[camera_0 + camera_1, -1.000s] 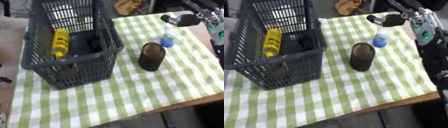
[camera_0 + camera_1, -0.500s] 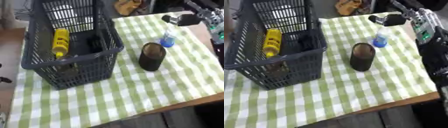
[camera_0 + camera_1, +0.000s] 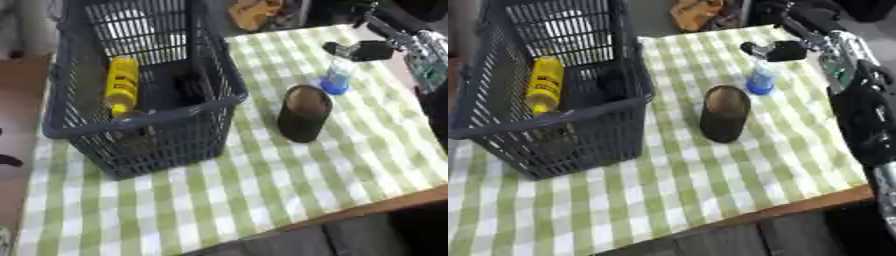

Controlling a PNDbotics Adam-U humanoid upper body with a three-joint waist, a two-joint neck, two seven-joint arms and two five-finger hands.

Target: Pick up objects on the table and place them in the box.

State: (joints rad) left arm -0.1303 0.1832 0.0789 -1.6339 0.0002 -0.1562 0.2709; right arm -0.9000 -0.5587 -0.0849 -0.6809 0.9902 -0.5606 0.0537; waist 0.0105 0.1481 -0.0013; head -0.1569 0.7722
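A dark plastic basket (image 3: 131,125) filled the upper left and centre-left of the frame, standing on a counter (image 3: 262,200) covered by a green-and-white checked cloth. Inside it lay a yellow bottle (image 3: 121,90) along the left side, with a dark object beside it that could not be made out. Just right of the basket, in the middle of the frame, stood a dark brown cylinder (image 3: 304,114), upright and apart from the basket wall. Behind it, toward the upper right, stood a small bottle with a blue base (image 3: 759,81), near the cylinder.

The right hand (image 3: 369,50) reached in from the upper right, its dark fingers just above the small bottle's top; whether they were apart or closed on it could not be told. The right eye view showed more of the right arm (image 3: 859,100) down the frame's right edge. Of the left hand, only a dark fingertip showed, at the left edge of the left eye view.
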